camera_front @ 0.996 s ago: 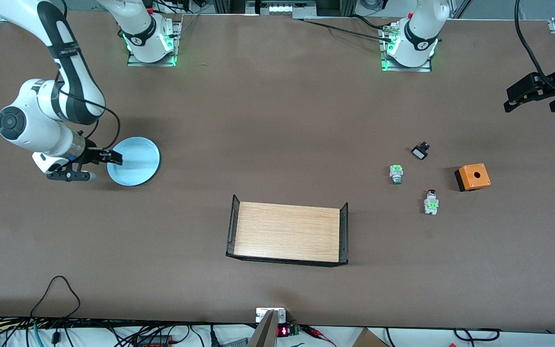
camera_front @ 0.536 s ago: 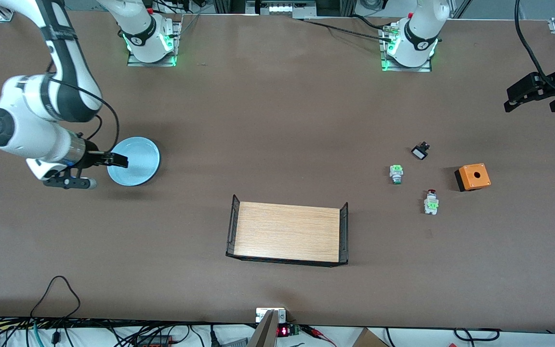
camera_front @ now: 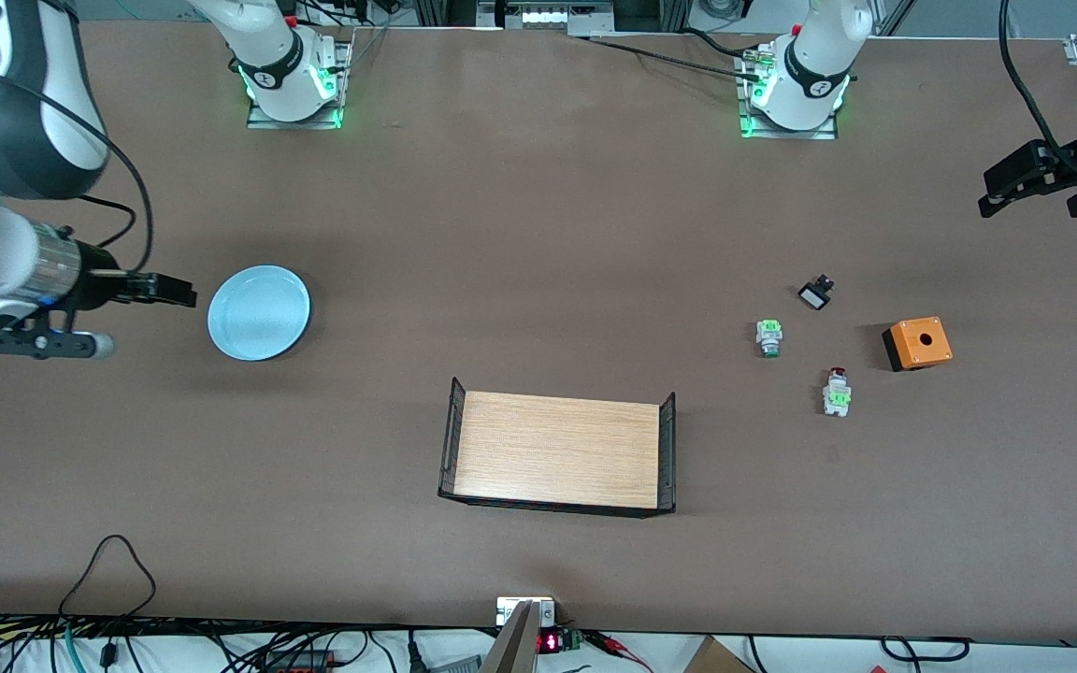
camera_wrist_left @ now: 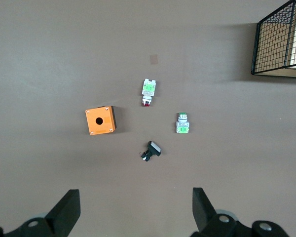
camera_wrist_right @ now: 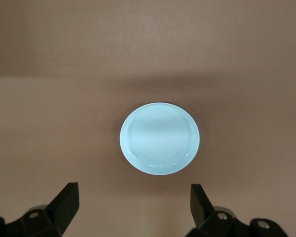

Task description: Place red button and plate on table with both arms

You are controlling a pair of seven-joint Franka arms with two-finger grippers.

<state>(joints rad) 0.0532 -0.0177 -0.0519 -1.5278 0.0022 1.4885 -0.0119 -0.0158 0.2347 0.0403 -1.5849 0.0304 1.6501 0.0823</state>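
Note:
The pale-blue plate [camera_front: 259, 312] lies flat on the brown table [camera_front: 538, 234] toward the right arm's end; it also shows in the right wrist view [camera_wrist_right: 160, 138]. My right gripper [camera_front: 176, 290] is open and empty, beside the plate and clear of its rim [camera_wrist_right: 133, 210]. The red button [camera_front: 837, 391] lies on the table toward the left arm's end, and shows in the left wrist view [camera_wrist_left: 148, 92]. My left gripper [camera_front: 1036, 192] is open and empty, high over the table's edge at that end [camera_wrist_left: 135, 210].
A green-and-white switch [camera_front: 768, 336], a small black part [camera_front: 816, 293] and an orange box with a hole [camera_front: 917, 342] lie close to the red button. A wooden tray with black mesh ends [camera_front: 557, 451] stands mid-table, nearer the front camera.
My right gripper has drawn back off the plate's rim toward the right arm's end of the table and risen. The plate stays on the table. The left arm has not moved.

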